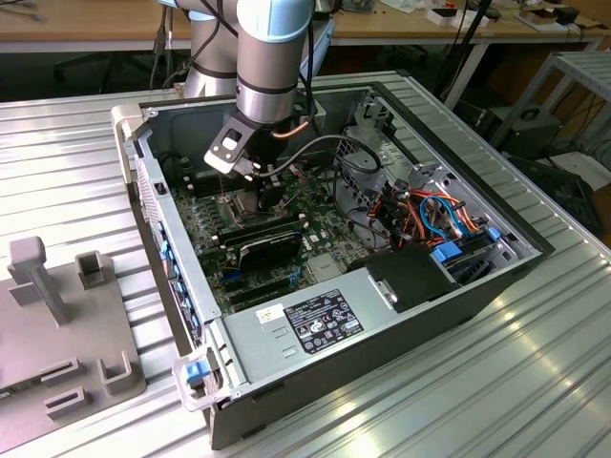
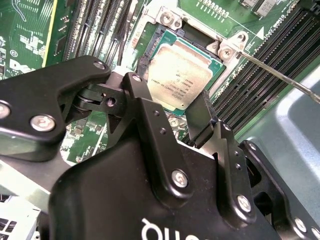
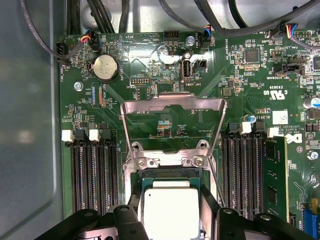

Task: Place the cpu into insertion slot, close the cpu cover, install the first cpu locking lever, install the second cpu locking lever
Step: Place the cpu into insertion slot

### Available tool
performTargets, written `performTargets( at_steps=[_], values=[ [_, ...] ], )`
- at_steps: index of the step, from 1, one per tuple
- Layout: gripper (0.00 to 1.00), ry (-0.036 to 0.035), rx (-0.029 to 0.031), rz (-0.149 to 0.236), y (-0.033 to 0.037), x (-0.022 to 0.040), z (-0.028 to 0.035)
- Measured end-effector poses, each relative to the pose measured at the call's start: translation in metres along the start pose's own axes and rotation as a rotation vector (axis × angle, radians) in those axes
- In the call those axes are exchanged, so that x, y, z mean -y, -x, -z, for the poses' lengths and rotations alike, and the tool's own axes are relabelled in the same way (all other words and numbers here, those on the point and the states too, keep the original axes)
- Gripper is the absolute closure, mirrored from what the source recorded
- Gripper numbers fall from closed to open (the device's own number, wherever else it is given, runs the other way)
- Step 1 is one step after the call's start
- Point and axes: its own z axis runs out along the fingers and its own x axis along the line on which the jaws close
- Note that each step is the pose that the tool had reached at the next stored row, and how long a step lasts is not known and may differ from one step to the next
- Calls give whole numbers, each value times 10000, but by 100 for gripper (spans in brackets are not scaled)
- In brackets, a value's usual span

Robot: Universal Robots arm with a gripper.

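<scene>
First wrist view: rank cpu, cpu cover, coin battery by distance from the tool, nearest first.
1. cpu, held between the fingers just above the insertion slot.
2. cpu cover, standing open beyond the slot.
3. coin battery, on the board past the cover.

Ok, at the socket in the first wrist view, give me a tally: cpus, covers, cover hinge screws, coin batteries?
cpu: 1
cover: 1
hinge screws: 2
coin battery: 1
Total: 5
</scene>
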Motion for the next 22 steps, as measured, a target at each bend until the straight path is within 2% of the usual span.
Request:
performTargets(
  at_steps=[13, 22],
  values=[
    [45, 3, 0, 164, 5, -8, -2],
    [45, 7, -7, 304, 4, -27, -35]
  ],
)
